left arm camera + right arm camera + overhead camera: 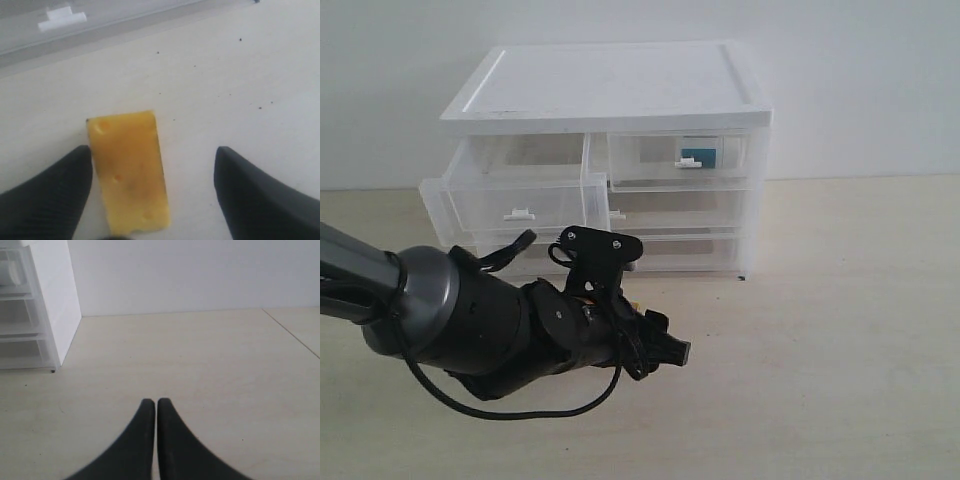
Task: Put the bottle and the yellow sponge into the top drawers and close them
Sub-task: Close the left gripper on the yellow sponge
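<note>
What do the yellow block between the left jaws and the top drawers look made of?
The yellow sponge: soft foam by the look, matte, with small pits and pores in its face. The top drawers: frosted-clear hard plastic, probably; the bottle shows through the right one's front. Their tab handles look like opaque white plastic.
</note>
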Robot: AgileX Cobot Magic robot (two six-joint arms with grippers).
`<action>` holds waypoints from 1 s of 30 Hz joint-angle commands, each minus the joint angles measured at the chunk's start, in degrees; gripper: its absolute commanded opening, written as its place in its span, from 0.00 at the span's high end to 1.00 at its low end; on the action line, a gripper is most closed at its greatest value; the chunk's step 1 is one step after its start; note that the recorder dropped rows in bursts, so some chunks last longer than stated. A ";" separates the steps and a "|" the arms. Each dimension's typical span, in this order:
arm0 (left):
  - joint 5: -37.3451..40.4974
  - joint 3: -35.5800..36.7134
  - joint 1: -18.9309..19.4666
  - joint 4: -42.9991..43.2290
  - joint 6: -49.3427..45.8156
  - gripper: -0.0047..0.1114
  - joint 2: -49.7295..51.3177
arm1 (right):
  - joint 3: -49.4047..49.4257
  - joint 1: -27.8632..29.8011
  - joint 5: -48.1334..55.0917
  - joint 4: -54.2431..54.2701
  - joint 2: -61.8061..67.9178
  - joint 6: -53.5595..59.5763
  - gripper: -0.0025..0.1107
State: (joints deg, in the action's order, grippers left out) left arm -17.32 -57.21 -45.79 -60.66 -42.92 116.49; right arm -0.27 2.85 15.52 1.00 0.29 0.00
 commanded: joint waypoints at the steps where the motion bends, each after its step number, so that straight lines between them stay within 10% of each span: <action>1: -0.46 -0.32 0.17 -3.11 -3.06 0.41 -0.09 | 0.27 -0.19 -0.50 -0.02 -0.29 0.00 0.98; 30: -4.21 -4.86 0.62 -18.18 -16.02 0.46 3.43 | 0.27 -0.19 -0.50 -0.02 -0.29 0.00 0.98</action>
State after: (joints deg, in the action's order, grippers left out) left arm -21.20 -61.50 -45.33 -77.40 -57.87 119.26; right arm -0.27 2.85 15.52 1.00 0.29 0.00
